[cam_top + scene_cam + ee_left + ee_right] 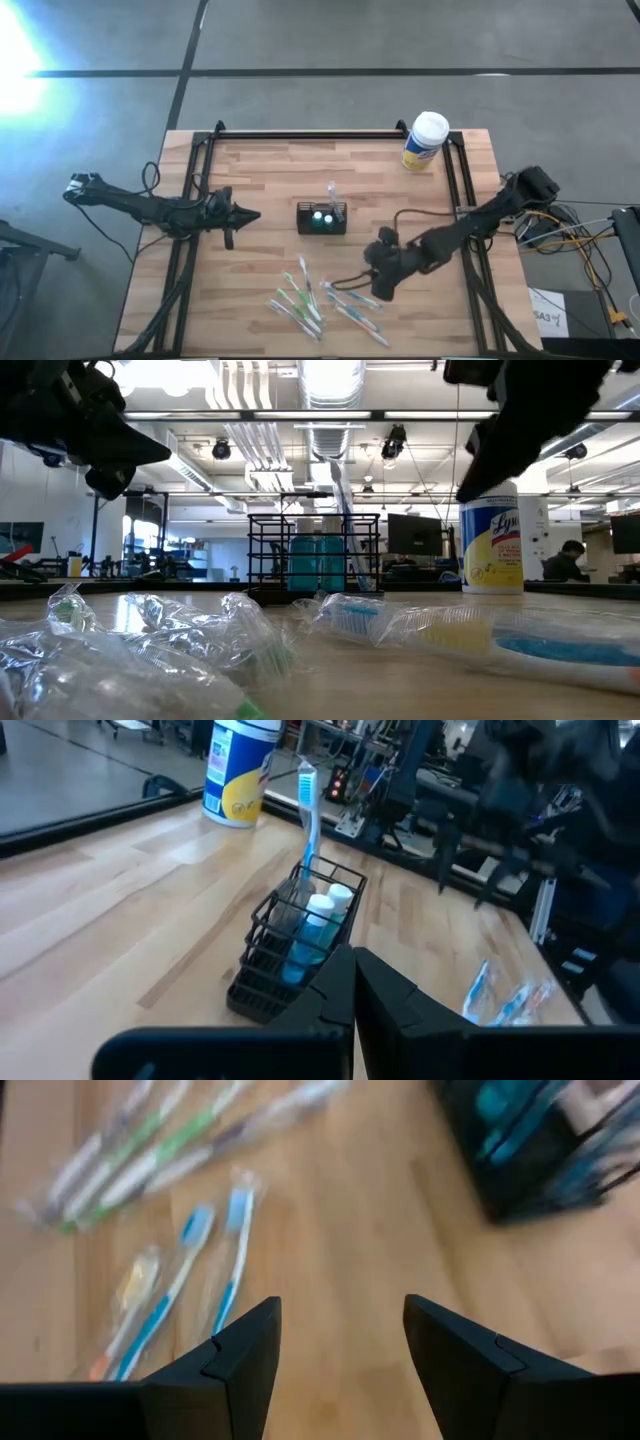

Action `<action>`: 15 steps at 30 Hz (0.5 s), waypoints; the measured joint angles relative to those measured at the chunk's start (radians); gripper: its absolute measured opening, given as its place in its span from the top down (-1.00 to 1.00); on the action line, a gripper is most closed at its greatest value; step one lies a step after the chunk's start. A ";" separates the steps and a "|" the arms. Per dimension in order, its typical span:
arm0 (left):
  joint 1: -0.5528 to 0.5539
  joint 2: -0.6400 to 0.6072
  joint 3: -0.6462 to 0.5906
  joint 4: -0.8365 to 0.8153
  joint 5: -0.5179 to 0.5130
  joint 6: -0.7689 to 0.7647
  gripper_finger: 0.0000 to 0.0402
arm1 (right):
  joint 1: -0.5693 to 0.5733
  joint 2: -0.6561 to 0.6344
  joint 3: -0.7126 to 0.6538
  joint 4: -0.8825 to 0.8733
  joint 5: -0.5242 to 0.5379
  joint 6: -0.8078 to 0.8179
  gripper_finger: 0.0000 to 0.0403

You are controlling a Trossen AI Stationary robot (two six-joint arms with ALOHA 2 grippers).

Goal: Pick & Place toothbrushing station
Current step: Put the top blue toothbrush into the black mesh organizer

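Observation:
The toothbrushing station, a small black mesh organiser (321, 218), stands on its base at the table's middle. It holds two blue bottles with white caps (318, 925) and one upright toothbrush (308, 815). Several wrapped toothbrushes (325, 302) lie flat near the table's near edge. My left gripper (252, 214) is shut and empty, left of the organiser. My right gripper (372, 288) is open and empty, above the table right of the wrapped toothbrushes (190, 1270) and near the organiser (545, 1150).
A yellow canister with a white lid (424, 142) stands at the table's far right corner. A black frame rail (310, 135) runs along the far edge and down both sides. Bare wood lies between the organiser and the canister.

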 joint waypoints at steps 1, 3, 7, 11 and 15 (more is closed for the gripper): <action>0.000 0.000 0.000 0.000 0.000 -0.013 0.99 | 0.008 0.025 0.006 0.001 -0.002 0.017 -0.02; 0.000 0.000 0.000 0.003 0.000 -0.029 0.99 | 0.018 0.079 0.027 0.005 -0.006 0.051 -0.02; 0.000 0.000 0.000 0.008 0.000 -0.024 0.99 | 0.028 0.194 0.082 0.004 -0.099 0.086 -0.02; 0.000 0.000 0.000 0.015 0.000 -0.017 0.99 | 0.027 0.299 0.153 -0.007 -0.188 0.089 -0.02; 0.000 0.000 0.000 0.015 0.004 -0.017 0.99 | 0.027 0.383 0.225 -0.086 -0.199 0.089 -0.02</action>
